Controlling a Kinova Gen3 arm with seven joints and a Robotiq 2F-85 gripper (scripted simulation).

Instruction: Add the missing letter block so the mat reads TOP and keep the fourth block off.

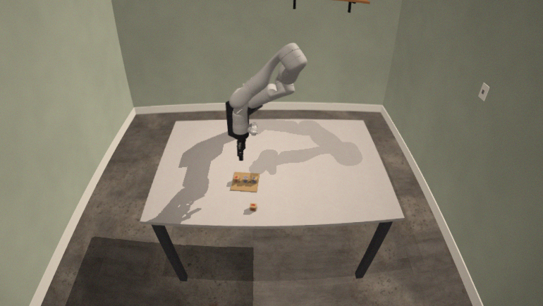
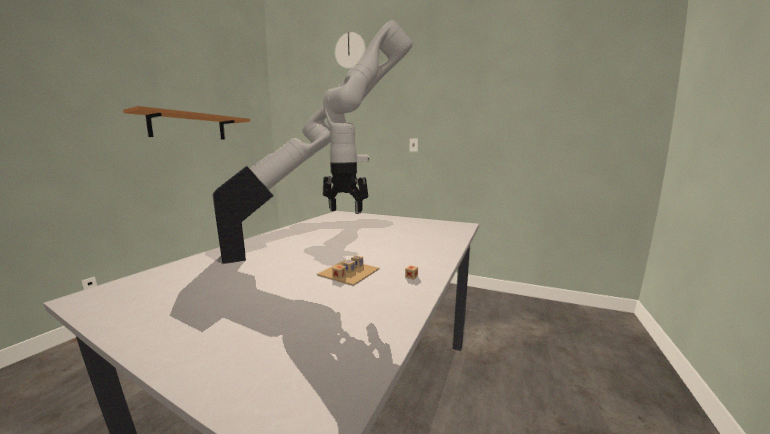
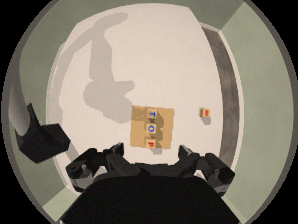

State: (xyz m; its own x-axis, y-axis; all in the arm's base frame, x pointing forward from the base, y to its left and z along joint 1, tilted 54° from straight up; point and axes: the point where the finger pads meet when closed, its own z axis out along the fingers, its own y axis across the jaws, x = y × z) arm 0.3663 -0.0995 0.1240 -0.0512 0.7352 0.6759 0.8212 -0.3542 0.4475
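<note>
The wooden mat (image 1: 243,187) (image 2: 363,273) (image 3: 137,135) lies flat. On it stand a blue T block (image 1: 254,179) (image 2: 357,262) (image 3: 152,114), a blue O block (image 1: 245,178) (image 2: 349,265) (image 3: 151,129) and a red P block (image 1: 236,178) (image 2: 338,271) (image 3: 150,143), in a nearly straight, closely spaced row. From the base they run T, O, P left to right; the letters' exact turn is too small to judge. The fourth block (image 1: 253,206) (image 2: 411,272) (image 3: 205,113), red letter up, lies off the mat. My gripper (image 1: 240,158) (image 2: 345,211) (image 3: 151,150) is open, empty and high above the table.
The white table (image 1: 323,190) (image 2: 269,301) (image 3: 165,50) carries the mat and blocks. The robot's black base (image 2: 232,242) (image 3: 42,140) stands on the opposite side of the mat from the fourth block. The table's front edge runs beyond the fourth block.
</note>
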